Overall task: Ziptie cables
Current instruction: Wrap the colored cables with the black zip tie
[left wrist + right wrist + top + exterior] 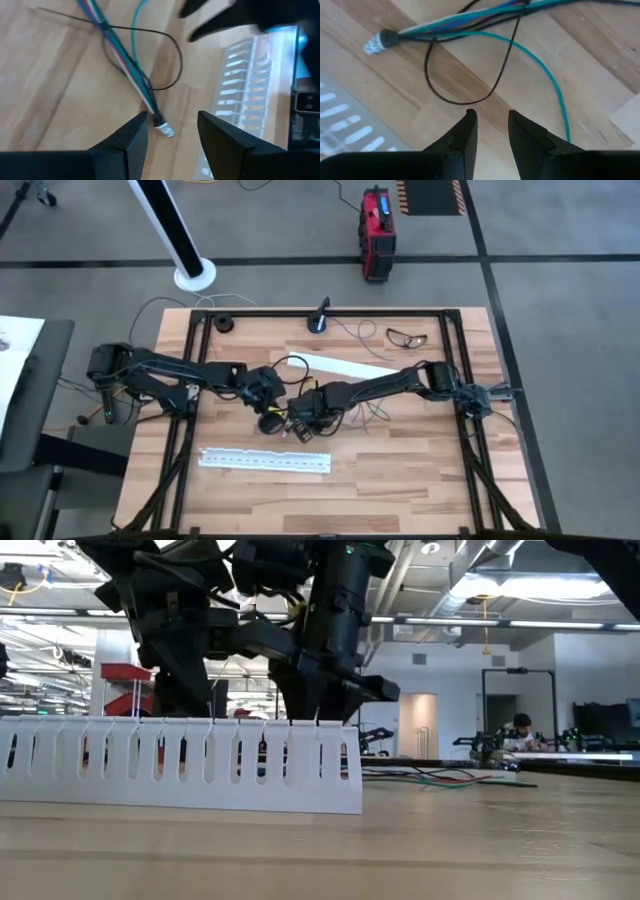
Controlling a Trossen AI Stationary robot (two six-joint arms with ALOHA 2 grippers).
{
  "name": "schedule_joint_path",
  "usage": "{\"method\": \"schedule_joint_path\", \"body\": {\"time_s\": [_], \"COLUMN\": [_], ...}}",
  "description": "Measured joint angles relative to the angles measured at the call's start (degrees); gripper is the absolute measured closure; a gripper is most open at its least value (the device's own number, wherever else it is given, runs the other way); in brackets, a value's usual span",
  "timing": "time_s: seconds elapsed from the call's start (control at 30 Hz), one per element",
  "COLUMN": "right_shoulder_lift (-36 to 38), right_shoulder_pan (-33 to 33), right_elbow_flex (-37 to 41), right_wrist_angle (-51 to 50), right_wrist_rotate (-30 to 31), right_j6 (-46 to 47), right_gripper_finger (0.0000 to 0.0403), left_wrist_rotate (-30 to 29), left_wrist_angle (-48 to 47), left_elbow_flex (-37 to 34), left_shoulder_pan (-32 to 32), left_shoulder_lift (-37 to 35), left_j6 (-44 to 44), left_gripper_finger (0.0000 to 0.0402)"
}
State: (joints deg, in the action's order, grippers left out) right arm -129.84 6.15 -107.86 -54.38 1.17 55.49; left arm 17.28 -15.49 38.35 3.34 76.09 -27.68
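While the cables lay mid-table beside the strip, our 2 grippers, left and right, hung open and empty above; we judged pinching the loop gently wisest.

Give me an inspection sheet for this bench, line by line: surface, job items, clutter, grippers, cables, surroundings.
Surface: wooden table, black frame.
Job's things: cables bunched on the wood, a thin black loop around them, not tightened.
Clutter: perforated strip near the front; white strip; glasses.
Grippers: left gripper open above the bundle's end; right gripper open over the loop.
Cables: one teal wire strays from the bundle.
Surroundings: red case on the floor; person far behind.
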Motion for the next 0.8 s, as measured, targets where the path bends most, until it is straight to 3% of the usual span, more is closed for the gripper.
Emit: {"method": "schedule_joint_path", "body": {"time_s": [0.57, 0.8], "right_shoulder_lift": [0.1, 0.1], "right_shoulder_pan": [-2.7, -5.3], "right_elbow_flex": [6.8, 7.2], "right_wrist_angle": [9.0, 5.0], "right_wrist_rotate": [0.1, 1.0], "right_j6": [-1.5, 0.8], "right_gripper_finger": [0.0298, 0.0298], "left_wrist_rotate": [-0.9, -1.2], "left_wrist_angle": [1.6, 3.4], "left_elbow_flex": [0.0, 0.0], "left_shoulder_pan": [0.1, 0.1], "left_shoulder_lift": [0.0, 0.0], "left_j6": [-0.3, -2.6], "left_gripper_finger": [0.0238, 0.0238]}}
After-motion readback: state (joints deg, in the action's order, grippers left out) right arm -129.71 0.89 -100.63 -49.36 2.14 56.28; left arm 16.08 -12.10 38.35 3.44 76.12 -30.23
